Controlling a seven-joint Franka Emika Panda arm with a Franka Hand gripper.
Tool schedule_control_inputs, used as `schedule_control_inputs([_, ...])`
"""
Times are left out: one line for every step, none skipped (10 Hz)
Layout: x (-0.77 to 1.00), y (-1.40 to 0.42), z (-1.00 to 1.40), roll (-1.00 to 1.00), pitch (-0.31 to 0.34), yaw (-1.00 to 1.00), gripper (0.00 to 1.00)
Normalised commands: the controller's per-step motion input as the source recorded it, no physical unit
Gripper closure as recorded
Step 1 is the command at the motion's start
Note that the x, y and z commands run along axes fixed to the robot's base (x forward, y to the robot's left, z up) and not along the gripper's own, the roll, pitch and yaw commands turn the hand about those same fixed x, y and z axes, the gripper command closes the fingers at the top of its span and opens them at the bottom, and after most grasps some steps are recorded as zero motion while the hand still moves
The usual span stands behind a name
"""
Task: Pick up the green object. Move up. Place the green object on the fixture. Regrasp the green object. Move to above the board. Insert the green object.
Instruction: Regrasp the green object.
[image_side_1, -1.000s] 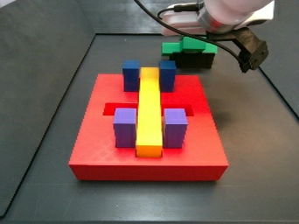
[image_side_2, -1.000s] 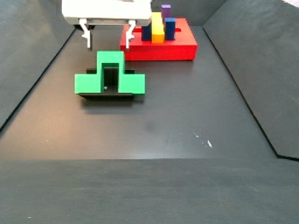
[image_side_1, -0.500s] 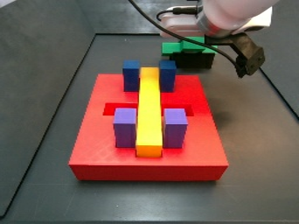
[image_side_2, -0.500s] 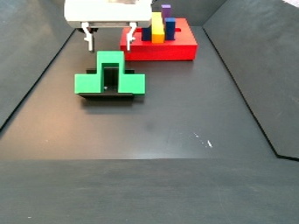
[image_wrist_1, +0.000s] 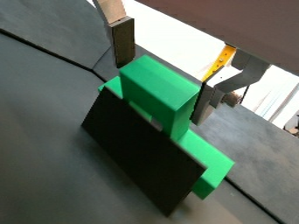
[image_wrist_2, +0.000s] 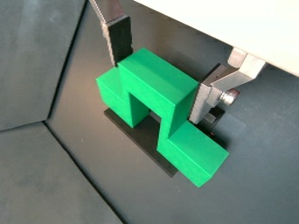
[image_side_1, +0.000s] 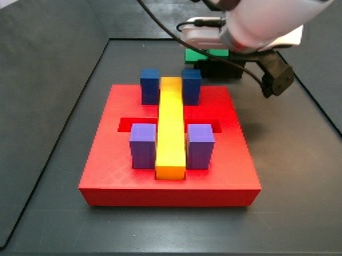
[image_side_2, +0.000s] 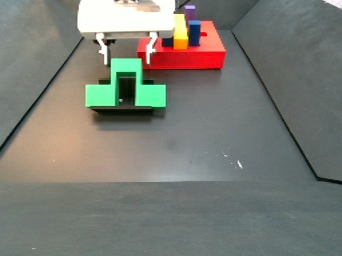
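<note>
Two silver fingers (image_wrist_2: 118, 37) straddling the green object's (image_wrist_2: 155, 92) raised middle in both wrist views, a gap on each side, not touching. Gripper (image_side_2: 124, 45) spread wide, hanging just above the raised middle of the green object (image_side_2: 124, 89). Green object resting on the fixture (image_wrist_1: 146, 162), on the dark floor, just left of the board (image_side_2: 201, 57) in a side view. Board (image_side_1: 127, 168) carrying a yellow bar (image_side_1: 170, 128) with blue and purple blocks beside it.
</note>
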Motion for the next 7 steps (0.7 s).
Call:
schedule_control_inputs([0.06, 0.0, -0.17, 0.23, 0.157, 0.0, 0.0])
schedule_control_inputs([0.08, 0.02, -0.13, 0.21, 0.157, 0.0, 0.0])
schedule_control_inputs([0.11, 0.04, -0.05, 0.16, 0.154, 0.0, 0.0])
schedule_control_inputs([0.11, 0.06, -0.02, 0.13, 0.16, 0.0, 0.0])
schedule_control_inputs([0.11, 0.05, -0.03, 0.13, 0.151, 0.0, 0.0])
schedule_control_inputs([0.12, 0.07, -0.03, 0.12, 0.16, 0.0, 0.0])
schedule_control_inputs([0.11, 0.06, -0.04, 0.12, 0.169, 0.0, 0.0])
